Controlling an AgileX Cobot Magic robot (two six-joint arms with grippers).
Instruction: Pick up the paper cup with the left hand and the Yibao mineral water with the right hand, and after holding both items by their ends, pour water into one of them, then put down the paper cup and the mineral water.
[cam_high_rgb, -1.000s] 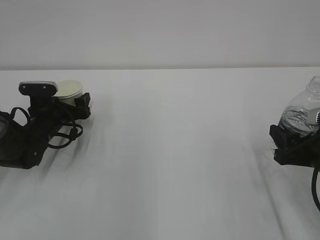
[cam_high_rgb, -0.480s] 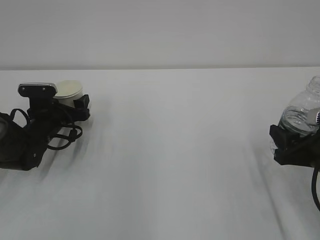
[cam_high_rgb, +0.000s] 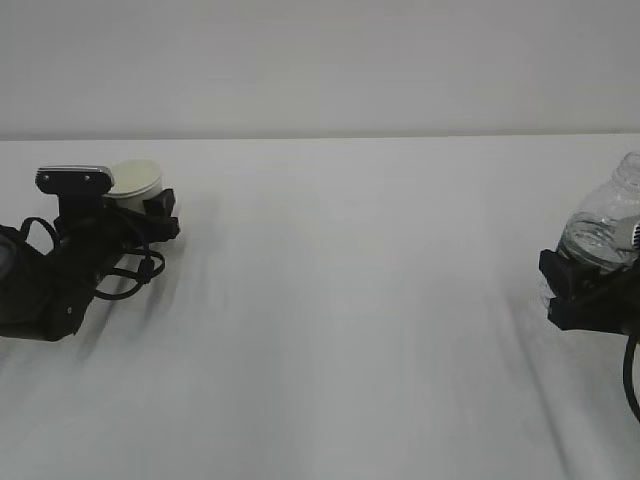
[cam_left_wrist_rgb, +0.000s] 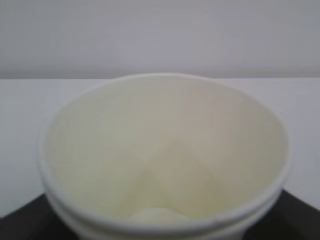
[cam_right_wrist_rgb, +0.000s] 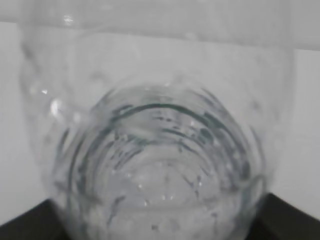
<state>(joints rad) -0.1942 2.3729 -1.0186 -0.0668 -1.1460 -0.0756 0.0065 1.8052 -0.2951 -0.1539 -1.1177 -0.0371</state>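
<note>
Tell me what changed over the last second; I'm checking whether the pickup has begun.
Little changed. The left gripper drew its fingers in slightly around the paper cup, and the arm stayed still; the cup remains on the table. The right gripper stayed put around the mineral water bottle.

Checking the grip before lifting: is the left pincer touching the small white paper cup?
Cannot tell. In the exterior view the left pincer flanks the small white paper cup; no view shows contact or gap plainly.
</note>
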